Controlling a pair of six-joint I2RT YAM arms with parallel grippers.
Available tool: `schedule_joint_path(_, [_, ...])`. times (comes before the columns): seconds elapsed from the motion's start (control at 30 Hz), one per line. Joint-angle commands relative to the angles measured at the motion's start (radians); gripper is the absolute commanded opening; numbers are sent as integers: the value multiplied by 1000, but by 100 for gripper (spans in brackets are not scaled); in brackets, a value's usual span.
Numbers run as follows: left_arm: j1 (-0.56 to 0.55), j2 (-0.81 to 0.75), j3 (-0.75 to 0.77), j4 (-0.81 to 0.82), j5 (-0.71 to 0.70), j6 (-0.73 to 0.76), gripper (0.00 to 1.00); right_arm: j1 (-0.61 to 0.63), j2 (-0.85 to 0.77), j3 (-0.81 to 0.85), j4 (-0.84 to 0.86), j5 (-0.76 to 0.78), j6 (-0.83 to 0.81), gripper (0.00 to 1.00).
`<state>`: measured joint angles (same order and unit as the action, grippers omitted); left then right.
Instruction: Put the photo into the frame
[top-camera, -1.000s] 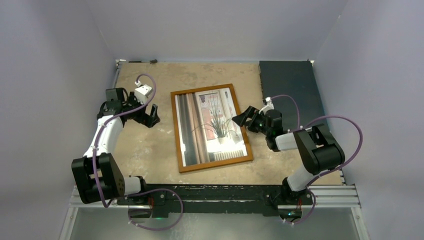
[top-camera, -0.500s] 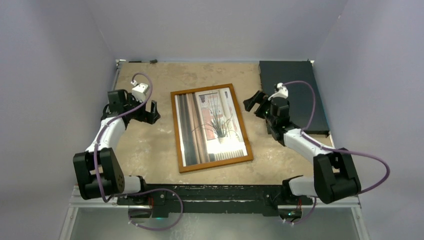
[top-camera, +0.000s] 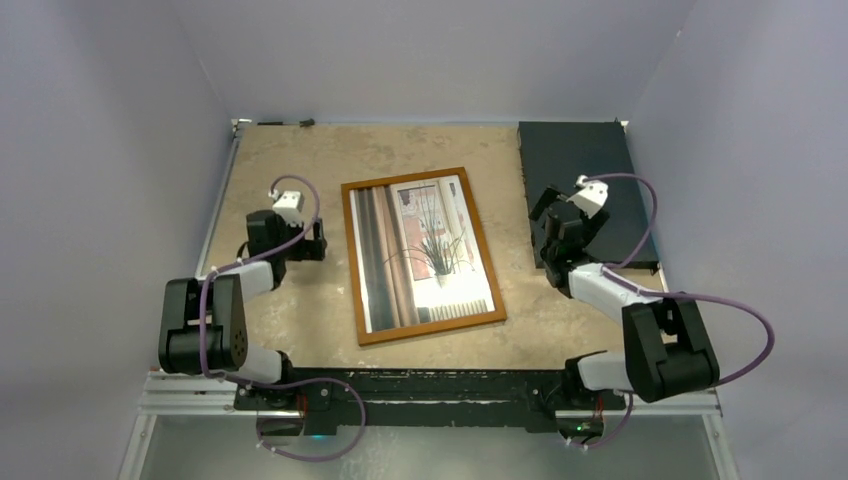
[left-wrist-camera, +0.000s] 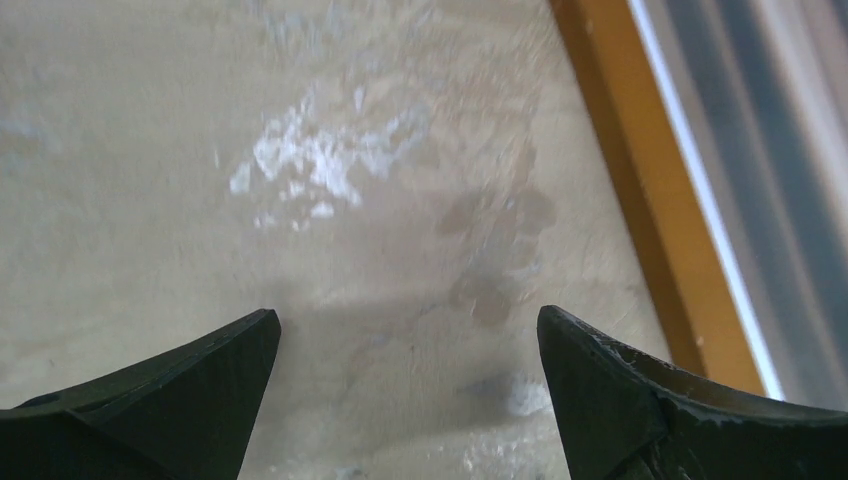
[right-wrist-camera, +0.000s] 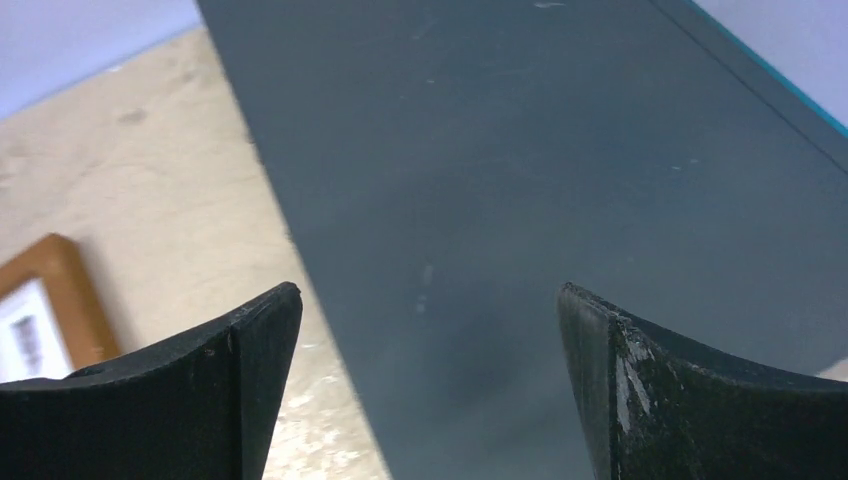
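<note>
Top view: the photo (top-camera: 425, 255) sits inside the frame (top-camera: 351, 262), flat on the tabletop (top-camera: 300, 150) between the left fingers (top-camera: 310, 243) and right fingers (top-camera: 548, 213). Both are spread and empty, likely because nothing needs holding.
Left wrist: the frame's edge lies just right of the fingers.
Right wrist: a dark slab (right-wrist-camera: 500, 150) lies under the fingers.

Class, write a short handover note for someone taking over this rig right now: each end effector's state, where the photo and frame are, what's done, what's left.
left end effector: open, empty, above bare table just left of the frame.
right end effector: open, empty, above the dark slab, right of the frame.
photo: face up inside the frame, mid-table.
Done: photo appears seated in the frame.
Left: probably nothing; the frame's back is hidden, so check it.
</note>
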<state>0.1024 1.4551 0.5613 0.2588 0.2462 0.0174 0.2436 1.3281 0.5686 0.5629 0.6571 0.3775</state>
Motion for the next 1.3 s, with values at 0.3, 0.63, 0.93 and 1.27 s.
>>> schedule_joint_path(0.3, [-30,73,-184,666,-154,-140,100,-183,58,-246,581,-25,-128,99])
schedule_joint_path(0.63, [-86,205,-397,1214,-140,-25,100,-193,142,-333,912,-245,-265,99])
schedule_joint_path(0.93, [-96,199,-284,990,-196,-10,100,-172,237,-311,955,-281,-309,99])
schedule_joint_path(1.27, [-96,200,-290,1006,-196,-10,100,-171,236,-320,992,-261,-317,99])
